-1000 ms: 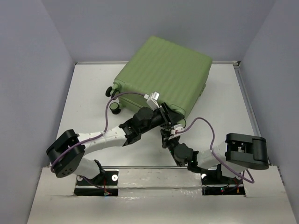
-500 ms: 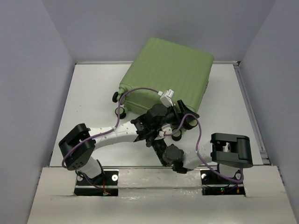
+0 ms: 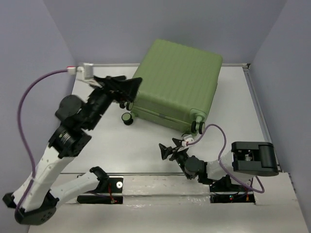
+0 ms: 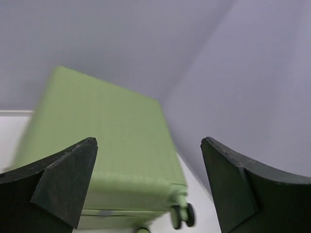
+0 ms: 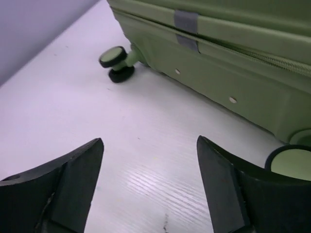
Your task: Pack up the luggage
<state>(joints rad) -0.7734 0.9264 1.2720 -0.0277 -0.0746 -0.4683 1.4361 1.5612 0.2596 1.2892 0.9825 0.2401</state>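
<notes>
The left arm has drawn back from the closed luggage [image 3: 177,82], which lies flat far-centre on the desk [image 3: 238,121], the left claw [image 3: 125,86] spread by its left corner and the right claw [image 3: 171,148] spread on its near side.

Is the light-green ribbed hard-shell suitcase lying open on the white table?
No, the suitcase lies shut, with only its ribbed outer shell showing and no lining.

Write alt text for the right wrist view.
The closed light-green luggage lies on a white table, its wheeled edge nearest. The right gripper hangs open and empty just short of it, low over the table.
</notes>
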